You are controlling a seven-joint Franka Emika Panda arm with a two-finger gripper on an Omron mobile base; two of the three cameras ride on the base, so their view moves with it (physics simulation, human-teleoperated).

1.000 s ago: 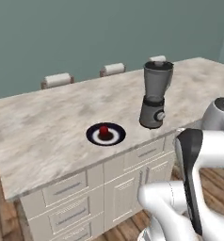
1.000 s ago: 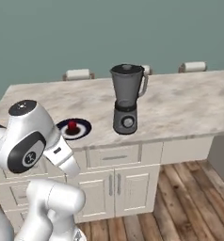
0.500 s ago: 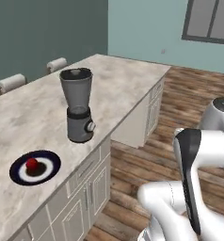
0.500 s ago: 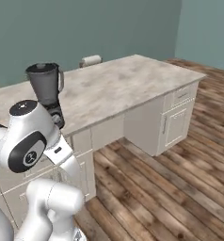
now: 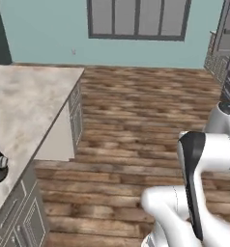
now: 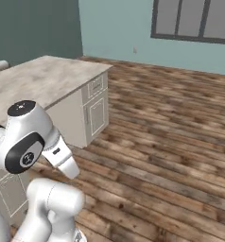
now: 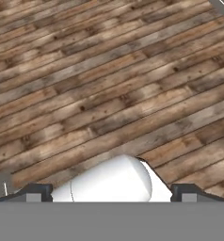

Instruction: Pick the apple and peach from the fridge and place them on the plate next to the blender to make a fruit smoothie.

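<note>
Wood floor under gripper [image 7: 112, 196]; tips wide apart, nothing held, probably. Peach should bruise easily: grip lightly across its middle.

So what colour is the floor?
The floor is brown wooden planks, streaked lighter and darker. The hand view shows it best.

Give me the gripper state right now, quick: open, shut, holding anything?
Gripper: open, fingertips wide apart at the bottom of the hand view, nothing between them, wooden floor beyond.
</note>
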